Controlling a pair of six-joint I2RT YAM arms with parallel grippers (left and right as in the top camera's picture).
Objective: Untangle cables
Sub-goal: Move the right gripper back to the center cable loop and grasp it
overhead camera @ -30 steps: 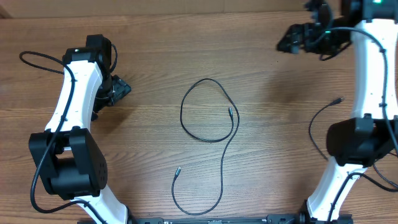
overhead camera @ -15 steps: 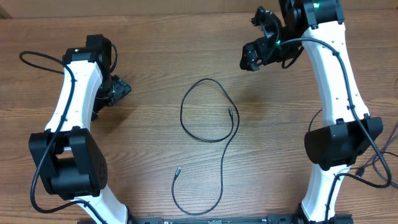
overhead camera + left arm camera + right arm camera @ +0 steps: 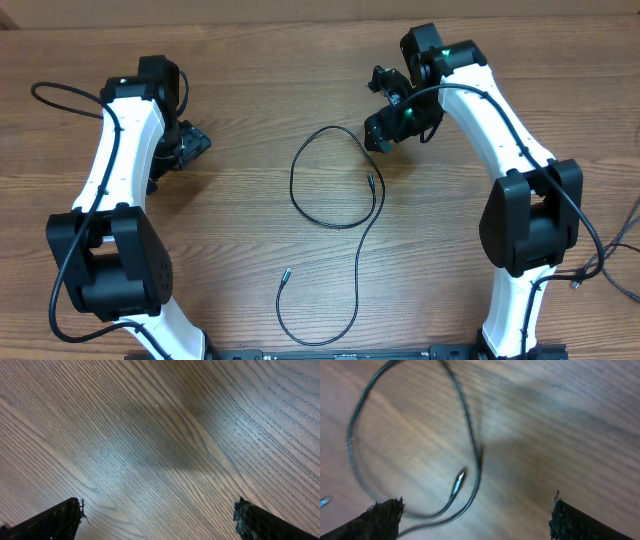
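A thin black cable (image 3: 293, 190) lies looped in the middle of the brown wood-grain worktop (image 3: 240, 80), its silver-tipped plug (image 3: 458, 480) just inside the curl. The right claw (image 3: 382, 110), fingers spread wide and empty, hangs over the loop's upper right. Closing where strands run together by the plug could pinch both and tighten the curl; the left claw (image 3: 188, 143), also spread, sits well apart, blocking nothing.
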